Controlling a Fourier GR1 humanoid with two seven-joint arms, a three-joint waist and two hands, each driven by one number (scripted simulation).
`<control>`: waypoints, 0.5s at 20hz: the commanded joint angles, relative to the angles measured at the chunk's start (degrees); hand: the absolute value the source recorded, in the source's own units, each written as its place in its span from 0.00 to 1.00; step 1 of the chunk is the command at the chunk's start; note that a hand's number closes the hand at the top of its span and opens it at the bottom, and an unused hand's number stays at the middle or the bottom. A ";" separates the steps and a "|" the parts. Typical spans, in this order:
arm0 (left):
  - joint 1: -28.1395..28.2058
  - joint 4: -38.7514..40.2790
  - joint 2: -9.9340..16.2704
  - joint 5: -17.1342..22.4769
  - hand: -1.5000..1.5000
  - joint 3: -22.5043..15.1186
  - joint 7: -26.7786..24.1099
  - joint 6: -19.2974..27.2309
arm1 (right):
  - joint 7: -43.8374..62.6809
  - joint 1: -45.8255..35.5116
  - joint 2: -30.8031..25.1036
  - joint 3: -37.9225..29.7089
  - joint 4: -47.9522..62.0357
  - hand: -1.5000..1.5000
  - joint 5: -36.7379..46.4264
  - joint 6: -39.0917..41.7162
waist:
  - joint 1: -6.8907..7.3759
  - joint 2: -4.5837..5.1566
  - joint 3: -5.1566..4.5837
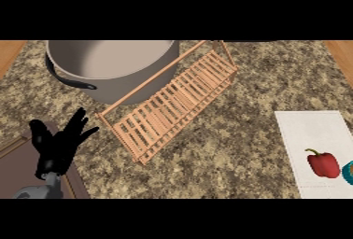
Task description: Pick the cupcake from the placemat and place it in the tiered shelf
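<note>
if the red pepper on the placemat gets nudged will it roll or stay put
The red pepper lies on its side on the white placemat, so its rounded body would probably rock or roll a little. Its lobed shape and stem likely stop it soon. It looks glossy, so perhaps slippery.

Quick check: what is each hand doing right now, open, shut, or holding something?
Left hand: open, fingers up, holding nothing, resting at lower left.
Right hand: not in view.
</note>
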 commanded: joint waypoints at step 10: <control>-1.45 1.11 -2.58 -1.68 0.50 -0.27 3.08 0.64 | -13.03 -3.82 0.77 6.34 10.86 1.00 9.23 4.88 | 0.66 0.62 -0.27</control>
